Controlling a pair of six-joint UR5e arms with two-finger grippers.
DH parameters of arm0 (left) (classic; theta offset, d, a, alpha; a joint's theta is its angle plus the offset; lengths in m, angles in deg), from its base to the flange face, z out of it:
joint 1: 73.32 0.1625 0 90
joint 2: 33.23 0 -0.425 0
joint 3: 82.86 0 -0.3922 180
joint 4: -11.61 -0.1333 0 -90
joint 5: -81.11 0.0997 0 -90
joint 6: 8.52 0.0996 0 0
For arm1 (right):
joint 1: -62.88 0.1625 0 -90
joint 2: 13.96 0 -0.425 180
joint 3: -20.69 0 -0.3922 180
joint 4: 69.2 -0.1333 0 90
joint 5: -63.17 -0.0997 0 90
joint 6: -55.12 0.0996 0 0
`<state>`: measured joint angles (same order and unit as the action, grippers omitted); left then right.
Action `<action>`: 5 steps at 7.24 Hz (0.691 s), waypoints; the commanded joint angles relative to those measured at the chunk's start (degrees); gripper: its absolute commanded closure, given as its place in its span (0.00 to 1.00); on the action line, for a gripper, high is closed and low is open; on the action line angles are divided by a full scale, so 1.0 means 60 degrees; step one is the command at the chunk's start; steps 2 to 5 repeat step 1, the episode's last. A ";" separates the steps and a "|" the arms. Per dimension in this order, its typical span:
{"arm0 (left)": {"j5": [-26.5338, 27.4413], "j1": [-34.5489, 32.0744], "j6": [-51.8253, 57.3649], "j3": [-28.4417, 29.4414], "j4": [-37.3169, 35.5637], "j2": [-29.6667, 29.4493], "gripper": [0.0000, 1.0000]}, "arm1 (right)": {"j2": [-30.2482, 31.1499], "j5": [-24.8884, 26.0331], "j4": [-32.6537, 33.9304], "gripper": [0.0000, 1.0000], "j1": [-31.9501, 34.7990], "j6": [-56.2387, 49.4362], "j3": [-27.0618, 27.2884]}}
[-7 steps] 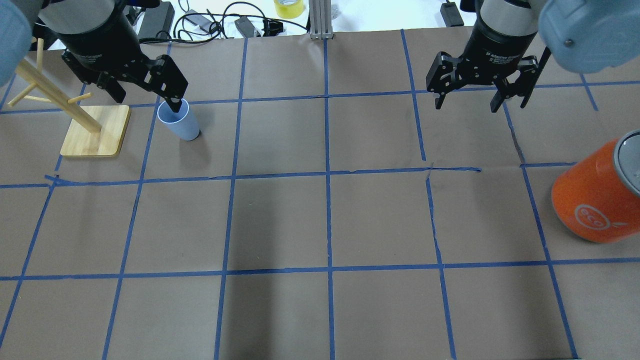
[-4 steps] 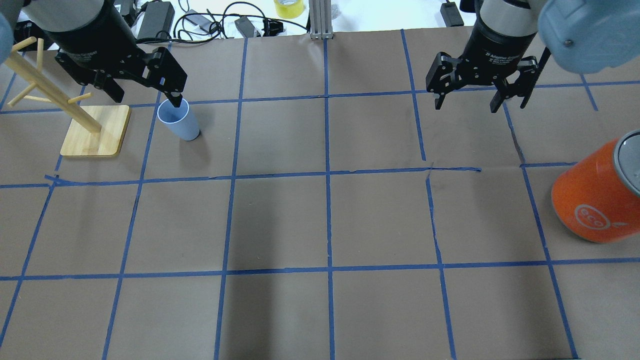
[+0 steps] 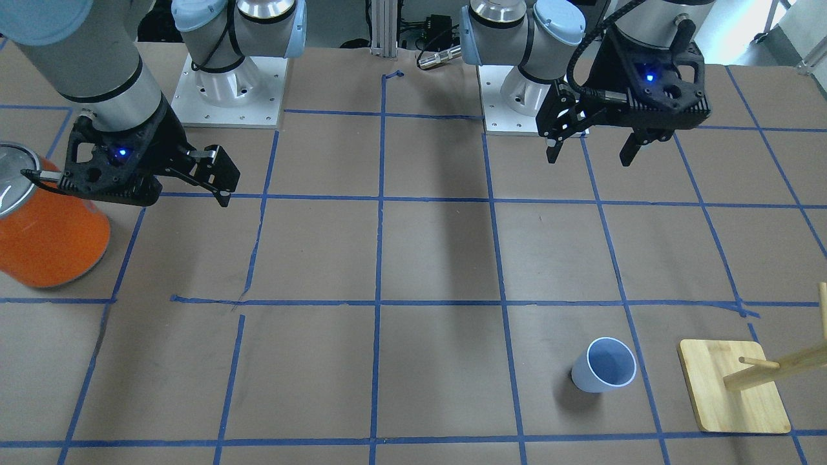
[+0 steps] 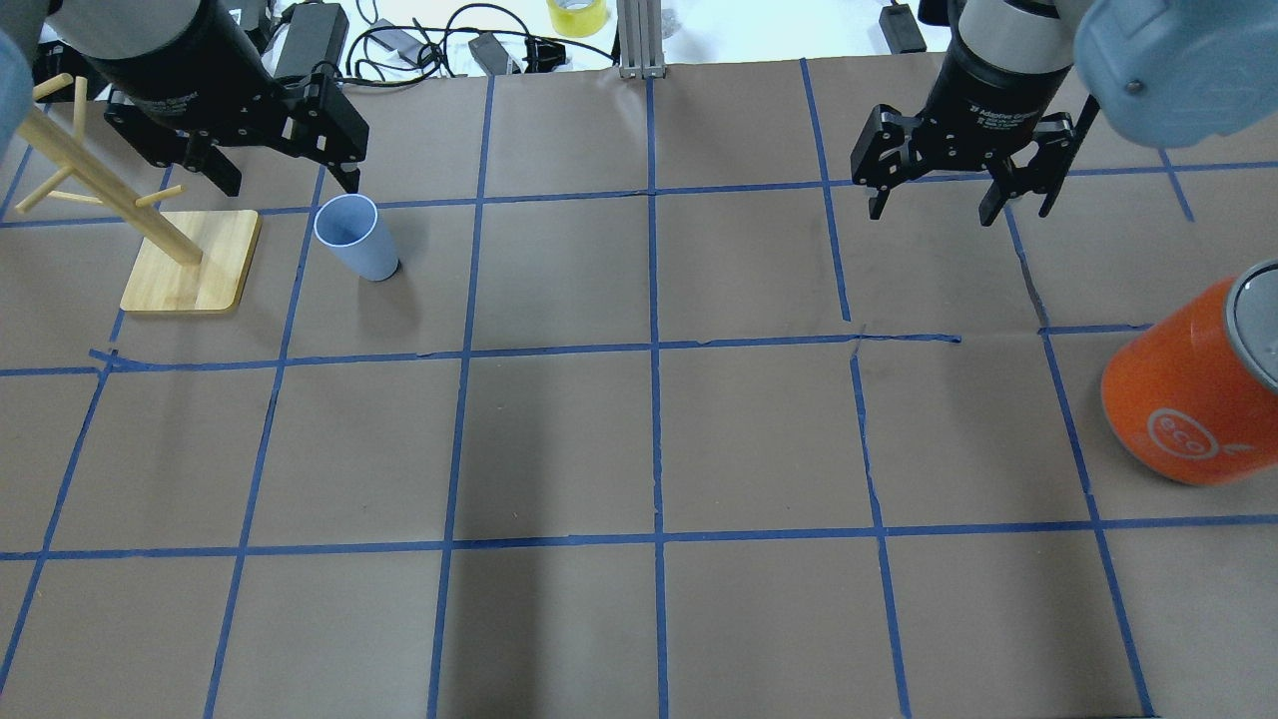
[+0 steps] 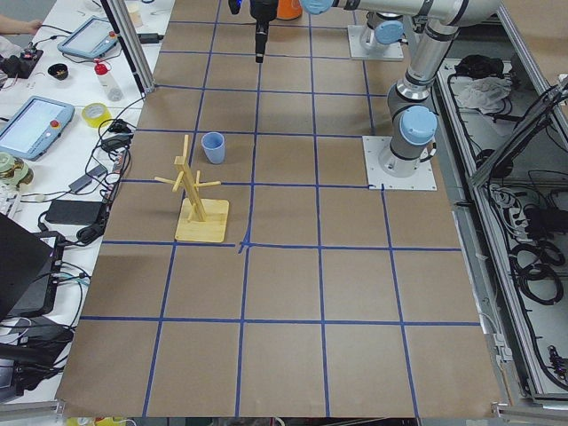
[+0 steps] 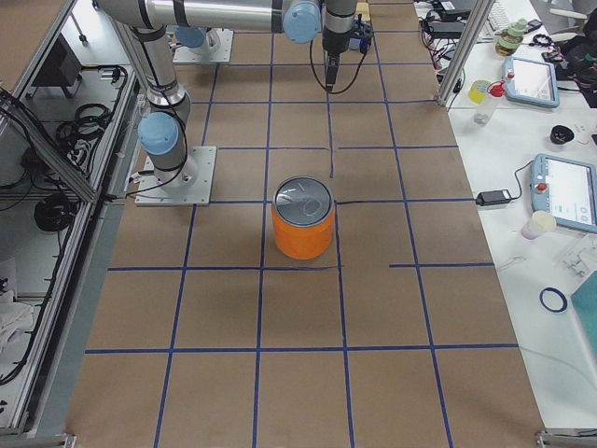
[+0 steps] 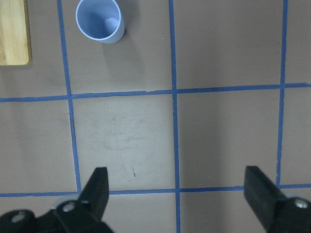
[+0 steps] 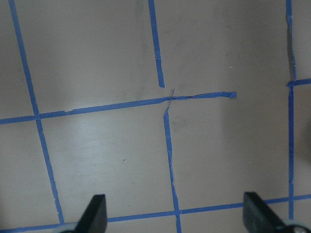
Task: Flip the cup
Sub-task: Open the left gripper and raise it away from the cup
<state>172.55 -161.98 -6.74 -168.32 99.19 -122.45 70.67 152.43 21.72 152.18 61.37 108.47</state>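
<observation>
Upright cup (image 4: 356,240) near rack base (image 4: 205,275), clear of left hand (image 4: 292,185)

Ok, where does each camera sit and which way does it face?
Left wrist: down past the left hand at the cup.
Right wrist: down past the right hand at the taped table top.
Overhead: behind the robot, looking forward and down; both hands.
Front-facing: across the table, facing the robot; both hands.
Exterior left: robot's left end, looking along; left arm.
Exterior right: opposite end; right arm, orange can.
Overhead and front-facing share the cup.
</observation>
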 commanded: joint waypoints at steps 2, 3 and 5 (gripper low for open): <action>-0.0005 0.0026 -0.0119 -0.0009 -0.0489 -0.0027 0.02 | 0.0000 0.0036 -0.0006 0.00 -0.0001 -0.0002 0.0005; -0.0005 0.0026 -0.0119 -0.0009 -0.0489 -0.0027 0.02 | 0.0000 0.0036 -0.0006 0.00 -0.0001 -0.0002 0.0005; -0.0005 0.0026 -0.0119 -0.0009 -0.0489 -0.0027 0.02 | 0.0000 0.0036 -0.0006 0.00 -0.0001 -0.0002 0.0005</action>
